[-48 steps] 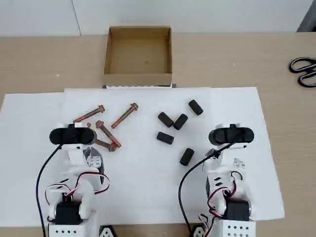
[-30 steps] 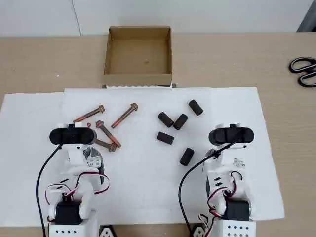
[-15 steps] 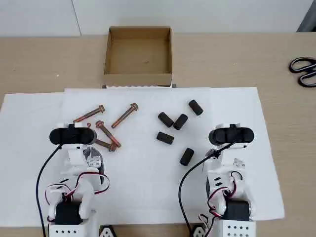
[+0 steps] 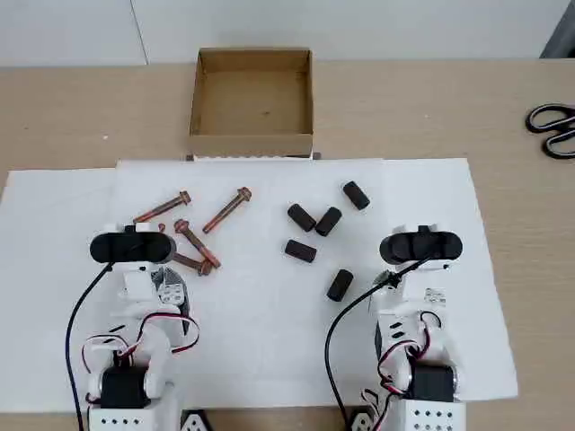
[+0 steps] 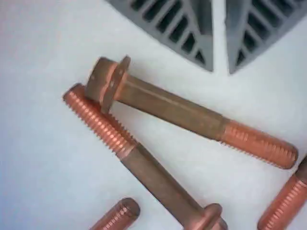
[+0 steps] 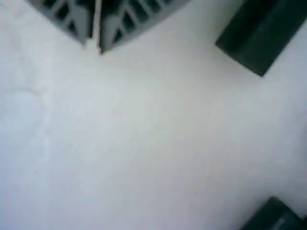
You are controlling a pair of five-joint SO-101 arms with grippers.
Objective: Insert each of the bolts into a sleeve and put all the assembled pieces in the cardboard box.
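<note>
Left gripper: closed to a narrow slit, empty, poised just above the bolts on the left part of the white sheet.
Right gripper: fingers pressed together, empty, over bare sheet near a sleeve.
Bolts: five, loose; two lie crossed beside the left arm.
Sleeves: five, scattered on the right half of the sheet, none with a bolt in it.
Cardboard box: on the table just beyond the sheet.
Scissors: at the table's right edge.
</note>
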